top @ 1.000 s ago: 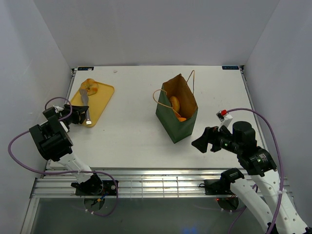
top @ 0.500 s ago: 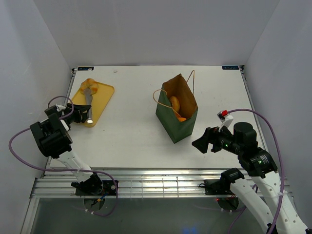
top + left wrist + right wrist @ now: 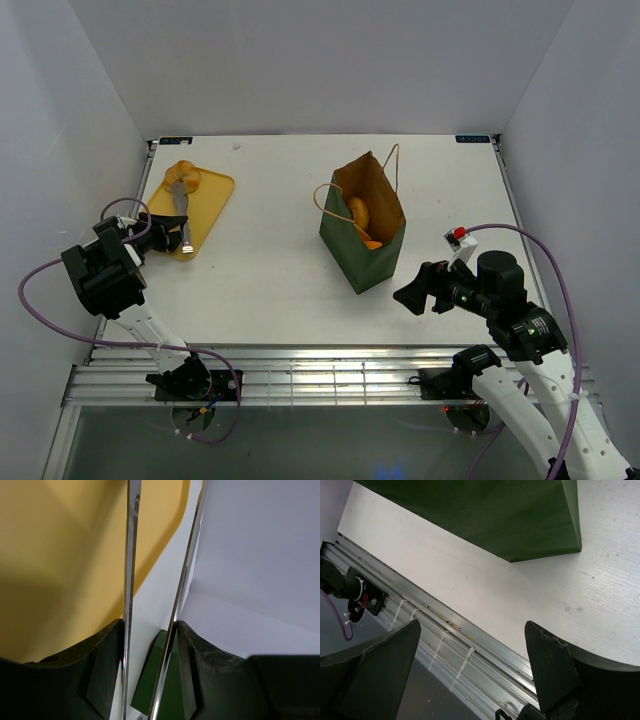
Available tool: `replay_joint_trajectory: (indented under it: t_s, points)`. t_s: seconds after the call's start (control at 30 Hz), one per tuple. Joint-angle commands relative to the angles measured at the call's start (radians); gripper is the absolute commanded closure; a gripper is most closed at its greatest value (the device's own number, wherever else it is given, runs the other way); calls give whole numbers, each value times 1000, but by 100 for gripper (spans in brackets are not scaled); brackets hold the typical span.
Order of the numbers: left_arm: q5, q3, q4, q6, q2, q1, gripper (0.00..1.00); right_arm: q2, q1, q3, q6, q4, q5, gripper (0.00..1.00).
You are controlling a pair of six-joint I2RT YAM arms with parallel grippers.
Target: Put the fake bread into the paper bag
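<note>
Pinching the handle end of the metal tongs, the left fingers hung well left of the paper bag. The tool's tips reached the one bread roll on the yellow tray there, likely so the tongs, not the fingers, would lift it. The bag stood open-mouthed on the desk with bread pieces already inside. Just right of its near corner the right fingers were spread and empty, probably placed to steady it.

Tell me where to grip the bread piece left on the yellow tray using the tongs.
Pinch the bread piece across its rounded sides, coming from the near end of the tray. The tongs in the left gripper point along it toward the bread.
</note>
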State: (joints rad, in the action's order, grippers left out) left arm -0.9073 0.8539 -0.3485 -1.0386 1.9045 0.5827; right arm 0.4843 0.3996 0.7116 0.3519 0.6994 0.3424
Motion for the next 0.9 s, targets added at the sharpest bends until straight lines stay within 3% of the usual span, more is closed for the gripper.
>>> replay_joint_trajectory:
  t_s: [0.0,0.63,0.87]
  points:
    - [-30,16,-18,-11,-2,0,45,-1,2,-8,-8,-32,-2,10]
    - [-44,175,-18,-67,110,-17,46,5,2,-20,-8,-41,-11,10]
    - [-31,177,-18,-75,120,-23,54,2,2,-21,-8,-41,-14,10]
